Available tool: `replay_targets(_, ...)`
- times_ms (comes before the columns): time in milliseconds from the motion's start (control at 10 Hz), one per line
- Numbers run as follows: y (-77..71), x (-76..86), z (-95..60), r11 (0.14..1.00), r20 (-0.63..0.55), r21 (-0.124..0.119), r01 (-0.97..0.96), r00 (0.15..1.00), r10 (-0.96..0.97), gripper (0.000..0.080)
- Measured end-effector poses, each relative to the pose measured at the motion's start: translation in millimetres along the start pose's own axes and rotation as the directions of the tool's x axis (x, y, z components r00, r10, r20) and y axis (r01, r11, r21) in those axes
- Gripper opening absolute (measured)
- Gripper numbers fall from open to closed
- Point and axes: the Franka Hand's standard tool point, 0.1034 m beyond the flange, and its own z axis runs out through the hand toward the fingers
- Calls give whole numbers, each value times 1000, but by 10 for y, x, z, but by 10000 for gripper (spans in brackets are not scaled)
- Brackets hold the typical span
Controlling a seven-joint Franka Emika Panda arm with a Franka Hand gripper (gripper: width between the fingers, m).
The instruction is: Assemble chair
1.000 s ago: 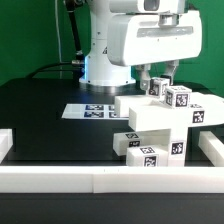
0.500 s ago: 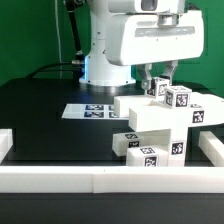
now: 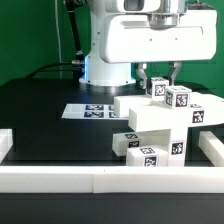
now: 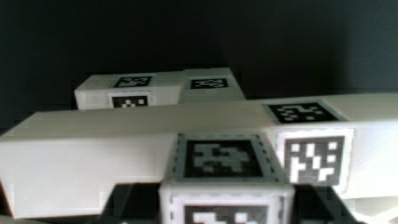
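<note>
The chair (image 3: 160, 125) stands partly built on the black table (image 3: 40, 110), a stack of white tagged blocks close to the front border rail (image 3: 100, 180) and toward the exterior view's right. No container is in view — the parts simply rest on one another. The gripper (image 3: 158, 78) hangs over the stack's top, its fingers either side of a small tagged block (image 4: 226, 175), clamping it. The marker board (image 3: 92, 111) lies flat behind — apart from the stack.
</note>
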Motion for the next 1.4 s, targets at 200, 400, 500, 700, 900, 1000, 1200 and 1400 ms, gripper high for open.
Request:
replay_targets(200,0,0,0,990,0,0,-143,990,143,287)
replay_targets(400,-1,1,-1,970,0,0,-243,970,243,287)
replay_targets(500,-2,1,-1,953,0,1,-304,953,304,287)
replay_targets(700,-5,2,-1,900,0,1,-436,900,436,287)
replay_targets(900,-10,3,-1,827,0,1,-562,827,562,287)
replay_targets(1000,-11,2,0,820,0,1,-573,820,573,312)
replay_targets(1200,-10,2,0,841,0,1,-542,841,542,535)
replay_targets(1400,-10,6,-3,854,-1,1,-520,854,520,639)
